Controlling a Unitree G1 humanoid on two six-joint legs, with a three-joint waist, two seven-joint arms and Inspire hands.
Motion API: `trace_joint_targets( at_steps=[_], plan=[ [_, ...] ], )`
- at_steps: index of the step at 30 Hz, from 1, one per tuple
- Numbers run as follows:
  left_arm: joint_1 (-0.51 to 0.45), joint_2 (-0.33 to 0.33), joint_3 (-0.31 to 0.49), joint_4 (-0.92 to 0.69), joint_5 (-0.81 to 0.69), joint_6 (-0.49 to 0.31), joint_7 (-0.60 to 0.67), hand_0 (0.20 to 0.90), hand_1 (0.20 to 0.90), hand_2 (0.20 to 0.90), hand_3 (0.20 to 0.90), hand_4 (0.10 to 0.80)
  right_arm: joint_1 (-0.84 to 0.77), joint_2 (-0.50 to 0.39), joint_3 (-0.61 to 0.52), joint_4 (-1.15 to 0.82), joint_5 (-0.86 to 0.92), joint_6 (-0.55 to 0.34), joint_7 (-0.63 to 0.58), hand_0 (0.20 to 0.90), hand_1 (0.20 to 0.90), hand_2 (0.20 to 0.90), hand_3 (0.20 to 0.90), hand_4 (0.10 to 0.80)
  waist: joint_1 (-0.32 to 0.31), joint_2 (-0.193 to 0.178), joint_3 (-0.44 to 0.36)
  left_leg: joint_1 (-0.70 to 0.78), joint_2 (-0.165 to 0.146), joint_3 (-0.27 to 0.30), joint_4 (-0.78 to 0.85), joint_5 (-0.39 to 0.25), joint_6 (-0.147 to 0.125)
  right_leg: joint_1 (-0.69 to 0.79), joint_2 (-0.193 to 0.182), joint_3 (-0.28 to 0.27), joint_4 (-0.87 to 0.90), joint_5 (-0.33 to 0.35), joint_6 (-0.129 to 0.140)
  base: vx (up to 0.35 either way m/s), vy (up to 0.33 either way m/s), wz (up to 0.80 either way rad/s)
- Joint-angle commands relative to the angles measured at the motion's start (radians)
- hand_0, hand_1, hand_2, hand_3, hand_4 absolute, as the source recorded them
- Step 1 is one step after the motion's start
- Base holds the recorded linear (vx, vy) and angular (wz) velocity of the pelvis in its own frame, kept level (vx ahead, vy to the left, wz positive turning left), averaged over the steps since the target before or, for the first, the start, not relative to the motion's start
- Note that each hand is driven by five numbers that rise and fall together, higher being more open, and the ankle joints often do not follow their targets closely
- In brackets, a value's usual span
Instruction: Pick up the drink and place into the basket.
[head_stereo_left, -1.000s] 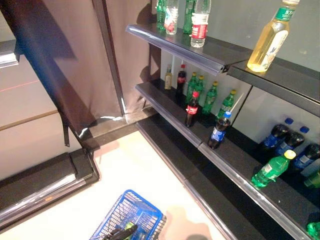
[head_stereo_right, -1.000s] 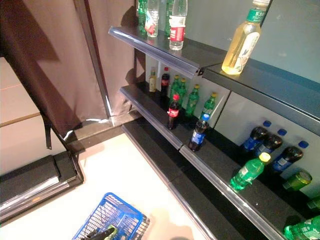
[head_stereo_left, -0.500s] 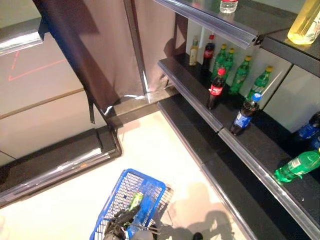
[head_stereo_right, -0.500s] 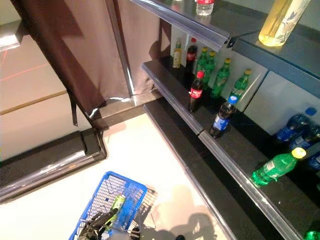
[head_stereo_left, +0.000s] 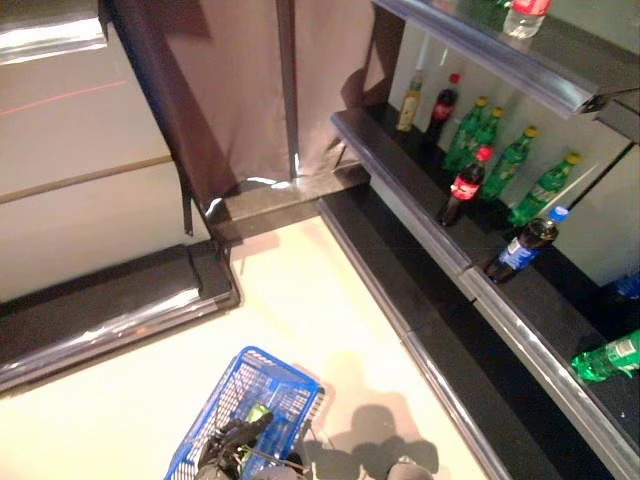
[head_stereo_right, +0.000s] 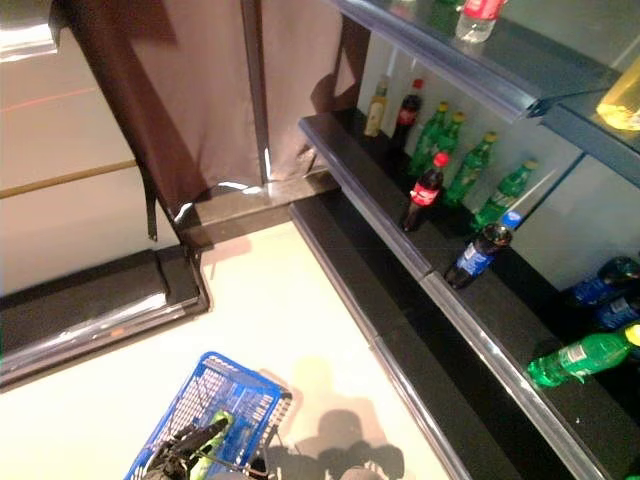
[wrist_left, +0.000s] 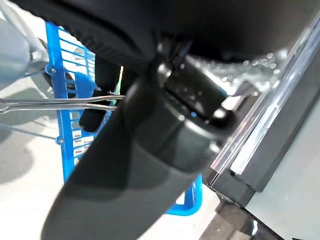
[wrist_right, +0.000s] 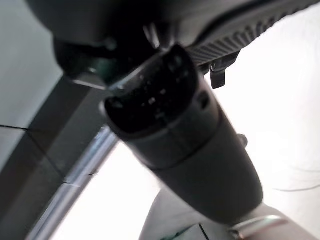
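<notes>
Several dark metal shelves (head_stereo_left: 400, 165) hold bottles; the blue wire basket (head_stereo_left: 222, 410) hangs low, left hand (head_stereo_left: 228, 448) curled round its handle; a green drink bottle (head_stereo_left: 253, 416) lies inside; right hand's fingers can't be told; keep the basket level

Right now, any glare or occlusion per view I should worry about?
Left eye view: strong glare along the low platform's metal rail. Right eye view: the blue basket is cut by the bottom edge, with the left hand dark against it. Left wrist view: the hand's bulk blocks most of the basket. Right wrist view: the right hand fills the middle; the floor is washed out white.
</notes>
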Motion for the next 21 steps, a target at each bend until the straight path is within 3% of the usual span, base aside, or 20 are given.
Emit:
trace_joint_targets(
  at_steps=[1,3,6,10,14,17,19,21],
  plan=[
    [0.034,0.057,-0.055,-0.024,0.055,-0.04,0.009,0.3,0.3,0.3,0.2,0.1,-0.004,0.007,-0.014,0.014,0.057,-0.034,0.017,0.9,0.9,0.9,0.9,0.8,-0.032,0.026,-0.031,-0.088,-0.025,0.04,0.085,0.005,-0.046,0.05,0.136,-0.047,-0.186,0.103,-0.028,0.265,0.046,0.04],
    [0.03,0.05,-0.056,-0.02,0.072,-0.039,0.019,0.3,0.3,0.3,0.2,0.1,-0.007,0.007,-0.011,0.013,0.055,-0.022,0.021,0.9,0.9,0.9,0.9,0.8,-0.03,0.01,-0.032,-0.081,-0.044,0.073,0.104,-0.007,-0.059,0.079,0.145,-0.101,-0.31,0.124,-0.038,0.252,-0.008,0.0],
    [0.04,0.034,-0.054,-0.018,0.081,-0.064,-0.003,0.3,0.3,0.3,0.2,0.1,-0.009,0.009,-0.001,-0.006,0.06,0.003,0.022,0.9,0.9,0.9,0.9,0.8,-0.023,-0.009,-0.029,-0.085,-0.063,0.124,0.172,-0.051,-0.071,0.074,0.114,-0.174,-0.397,0.182,-0.032,0.24,-0.023,-0.26],
    [0.054,0.021,-0.056,-0.014,0.074,-0.075,-0.014,0.3,0.3,0.3,0.2,0.1,-0.003,0.01,-0.015,-0.006,0.042,0.012,0.022,0.9,0.9,0.9,0.9,0.8,-0.021,-0.01,-0.04,-0.086,-0.061,0.141,0.212,-0.072,-0.072,0.101,0.113,-0.194,-0.408,0.175,-0.045,0.197,-0.011,-0.31],
    [0.064,0.01,-0.053,-0.003,0.092,-0.072,0.01,0.3,0.3,0.3,0.2,0.1,0.002,0.01,-0.01,-0.005,-0.002,0.028,-0.012,0.9,0.9,0.9,0.9,0.8,-0.023,-0.025,-0.056,-0.129,-0.036,0.12,0.335,-0.04,-0.096,0.136,0.128,-0.162,-0.435,0.157,-0.073,0.224,-0.097,-0.3],
    [0.064,0.015,-0.031,0.007,0.065,-0.073,-0.007,0.3,0.3,0.3,0.2,0.1,0.013,0.002,-0.009,-0.011,-0.041,0.035,-0.003,0.9,0.9,0.9,0.9,0.8,-0.026,-0.048,-0.058,-0.191,-0.009,0.109,0.525,-0.014,-0.11,0.153,0.133,-0.147,-0.465,0.156,-0.095,0.144,-0.157,-0.5],
    [0.058,0.015,-0.017,0.013,0.058,-0.065,-0.022,0.3,0.3,0.3,0.2,0.1,0.02,-0.007,-0.002,-0.009,-0.059,0.043,0.012,0.9,0.9,0.9,0.9,0.8,-0.022,-0.061,-0.057,-0.255,-0.008,0.083,0.696,0.001,-0.108,0.151,0.138,-0.146,-0.468,0.158,-0.113,0.115,-0.158,-0.61],
    [0.053,0.014,-0.019,0.012,0.052,-0.057,-0.027,0.3,0.3,0.3,0.2,0.1,0.015,-0.011,0.001,-0.009,-0.023,0.06,0.007,0.9,0.9,0.9,0.9,0.8,-0.014,-0.063,-0.048,-0.295,-0.006,0.042,0.727,0.01,-0.101,0.147,0.144,-0.129,-0.45,0.154,-0.116,0.099,-0.076,-0.65]
  ],
)
